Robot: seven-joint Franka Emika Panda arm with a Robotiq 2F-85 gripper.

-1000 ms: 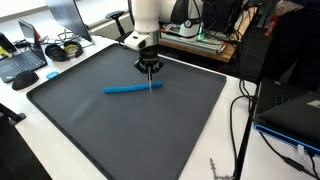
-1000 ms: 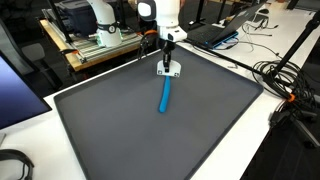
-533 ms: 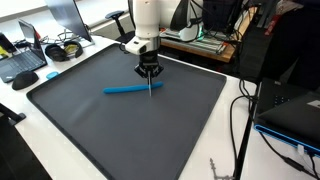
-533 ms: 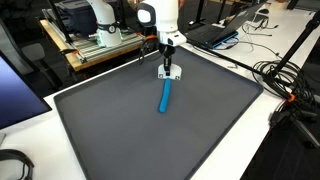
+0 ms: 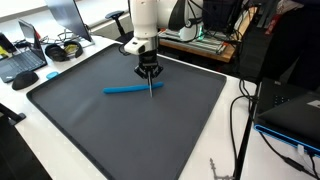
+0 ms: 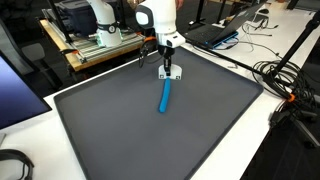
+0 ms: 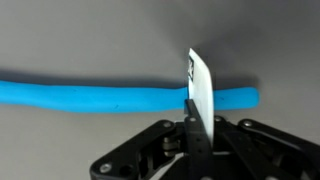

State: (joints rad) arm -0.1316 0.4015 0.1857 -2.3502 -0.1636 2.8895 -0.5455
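Note:
A long blue roll lies on the dark grey mat; it also shows in an exterior view and runs across the wrist view. My gripper points straight down over the roll's end nearest the arm, also seen in an exterior view. It is shut on a thin white blade-like piece that stands on edge across the roll near that end. In the wrist view the gripper sits just in front of the roll. Whether the blade touches the roll I cannot tell.
The mat lies on a white table. A laptop, headphones and a monitor stand beyond one mat edge. Cables and a dark laptop lie along another. A shelf with gear is behind the arm.
The arm has shifted very slightly over the roll's end. The blue roll has not moved and the blade stays in the grip.

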